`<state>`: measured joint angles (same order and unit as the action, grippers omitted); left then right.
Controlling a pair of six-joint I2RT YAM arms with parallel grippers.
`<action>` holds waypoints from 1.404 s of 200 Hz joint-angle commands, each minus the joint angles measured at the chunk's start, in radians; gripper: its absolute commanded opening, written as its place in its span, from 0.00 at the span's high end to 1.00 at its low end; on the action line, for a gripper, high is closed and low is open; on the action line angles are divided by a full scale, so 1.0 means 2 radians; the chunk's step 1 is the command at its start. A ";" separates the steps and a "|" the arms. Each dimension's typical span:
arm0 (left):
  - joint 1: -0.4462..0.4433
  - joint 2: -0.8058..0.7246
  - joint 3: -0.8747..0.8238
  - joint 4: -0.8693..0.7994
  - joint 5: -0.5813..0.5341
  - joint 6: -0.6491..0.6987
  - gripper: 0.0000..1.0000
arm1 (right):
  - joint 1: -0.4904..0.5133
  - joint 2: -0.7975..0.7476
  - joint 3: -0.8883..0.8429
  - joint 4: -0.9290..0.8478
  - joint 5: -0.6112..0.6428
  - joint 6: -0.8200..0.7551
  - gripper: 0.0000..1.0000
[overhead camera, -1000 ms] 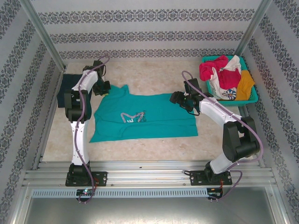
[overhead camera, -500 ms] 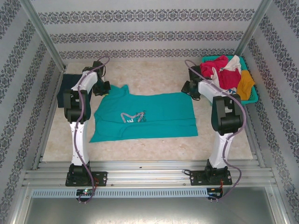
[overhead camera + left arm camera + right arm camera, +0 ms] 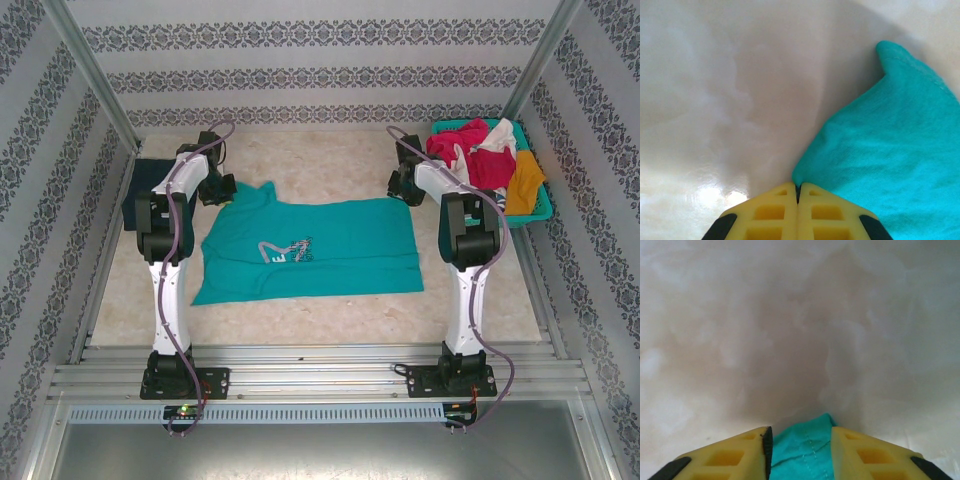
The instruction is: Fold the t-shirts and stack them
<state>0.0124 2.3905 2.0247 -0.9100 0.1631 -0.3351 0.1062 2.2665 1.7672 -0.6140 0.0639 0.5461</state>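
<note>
The task is looking barely begun: on the table (image 3: 330,160) the teal shirt (image 3: 330,250) is lying flat at the middle, its long axis running left to right, sleeve end pointing left and hem right. Magenta, white and orange shirts (image 3: 470,150) are waiting heaped in the basket (image 3: 530,215) at the far right, and a navy shirt (image 3: 148,178), seemingly folded, is sitting at the far left. The left gripper (image 3: 797,192) is pressing its fingers together on the teal shirt's far left edge, while the right gripper (image 3: 800,440) is holding its fingers spread astride the far right corner.
</note>
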 commanded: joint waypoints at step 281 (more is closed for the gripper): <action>-0.007 -0.214 -0.190 0.095 0.021 -0.014 1.00 | -0.013 -0.176 -0.146 0.052 -0.008 -0.035 1.00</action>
<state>0.0067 2.0472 1.7294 -0.7666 0.1913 -0.3351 0.0807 2.0010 1.5391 -0.5369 0.0597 0.4934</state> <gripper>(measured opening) 0.040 0.044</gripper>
